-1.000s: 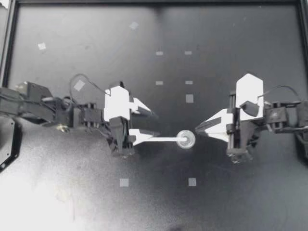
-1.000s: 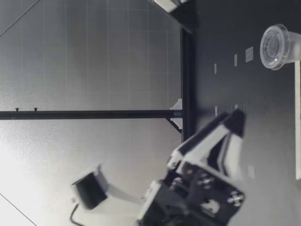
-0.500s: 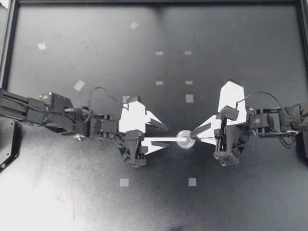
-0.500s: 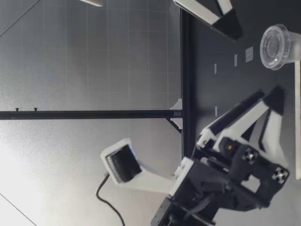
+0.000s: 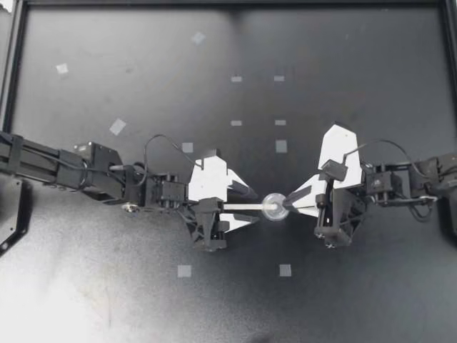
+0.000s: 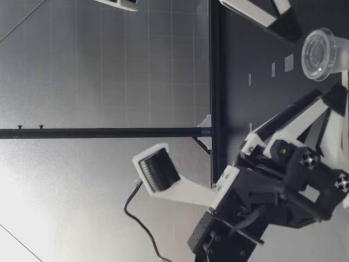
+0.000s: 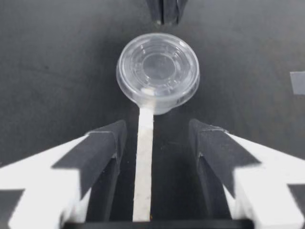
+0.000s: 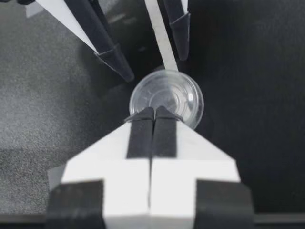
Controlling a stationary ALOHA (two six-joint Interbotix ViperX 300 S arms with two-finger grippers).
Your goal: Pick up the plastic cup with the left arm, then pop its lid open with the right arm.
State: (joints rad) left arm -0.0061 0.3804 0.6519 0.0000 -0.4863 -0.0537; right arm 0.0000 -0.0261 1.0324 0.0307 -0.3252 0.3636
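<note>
Left gripper, fingers apart, has advanced to straddle the white stick while right gripper (fingers together) now is just short of the clear cup, so both look nearly engaged.

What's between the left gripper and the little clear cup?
A thin white strip. It lies between the fingers of the open left gripper and runs up to the clear cup, plain in the left wrist view.
</note>
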